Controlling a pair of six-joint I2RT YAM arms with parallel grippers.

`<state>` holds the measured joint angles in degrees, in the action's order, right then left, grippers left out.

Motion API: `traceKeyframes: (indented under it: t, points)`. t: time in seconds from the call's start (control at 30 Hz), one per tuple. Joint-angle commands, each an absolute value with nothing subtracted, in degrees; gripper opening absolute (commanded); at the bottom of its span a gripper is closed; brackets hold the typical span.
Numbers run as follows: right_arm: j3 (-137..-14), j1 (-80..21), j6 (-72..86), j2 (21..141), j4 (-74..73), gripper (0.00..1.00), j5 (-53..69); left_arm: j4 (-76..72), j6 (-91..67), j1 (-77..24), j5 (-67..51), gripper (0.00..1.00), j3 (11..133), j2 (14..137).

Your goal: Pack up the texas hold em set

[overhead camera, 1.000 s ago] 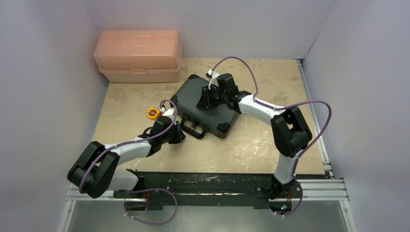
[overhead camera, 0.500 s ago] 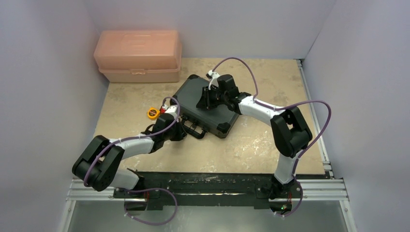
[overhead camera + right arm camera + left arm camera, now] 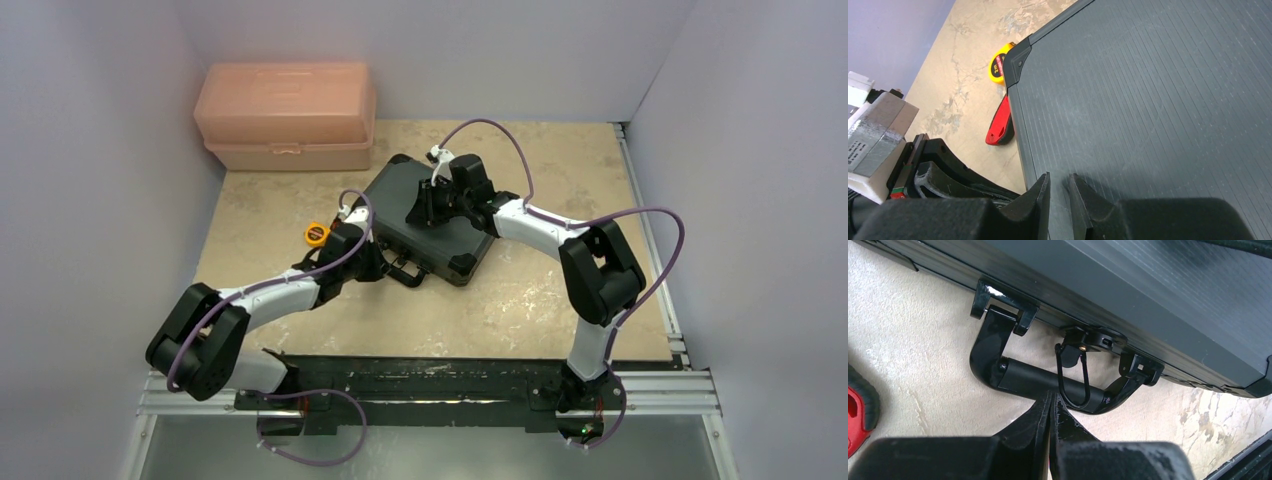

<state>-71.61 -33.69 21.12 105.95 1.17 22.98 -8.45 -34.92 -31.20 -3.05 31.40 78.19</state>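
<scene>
Case (image 3: 425,225) lid down, flat on surface (image 3: 520,300). Right hand (image 3: 1058,192) fingers nearly together, presses lid to steady it. Left hand (image 3: 1050,410) pinched together, empty, noses at handle (image 3: 1033,380), likely working latch.

You can't see inside the shut briefcase (image 3: 425,225); red knife (image 3: 859,412) cut off by frame edge.

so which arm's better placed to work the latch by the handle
Left, likely. Its hand is shut, tips right at the handle, just below the latch on the case front. The right hand rests on the lid, away from that edge.
</scene>
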Motion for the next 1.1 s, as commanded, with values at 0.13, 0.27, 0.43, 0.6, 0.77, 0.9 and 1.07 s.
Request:
traceKeyframes:
  t: [0.13,0.27,0.43,0.6,0.77,0.9,1.07]
  points:
    - [-66.29,-34.58,19.08,111.71,-15.16,0.25,20.30,-10.50,-34.97,-31.37,-3.11,0.00,33.46,80.05]
    - [-65.23,-34.61,19.03,111.79,-14.68,0.24,20.13,-11.21,-35.24,-31.33,-3.80,0.00,34.20,81.37]
    - [-62.71,-34.59,19.24,111.40,-13.31,0.24,20.13,-12.15,-35.86,-31.38,-4.52,0.00,34.99,82.47]
    - [-61.53,-34.53,19.34,111.31,-12.71,0.23,20.21,-12.46,-36.64,-31.38,-5.00,0.00,37.03,83.62]
    - [-61.61,-34.58,19.43,111.49,-12.59,0.23,20.38,-14.05,-37.18,-31.38,-4.97,0.00,40.93,86.88]
    - [-61.57,-34.57,19.25,111.32,-12.74,0.23,20.30,-13.54,-36.71,-31.38,-5.16,0.00,45.15,88.92]
    - [-61.26,-34.59,19.25,111.12,-12.74,0.22,20.21,-11.98,-36.50,-31.38,-4.47,0.00,46.60,86.85]
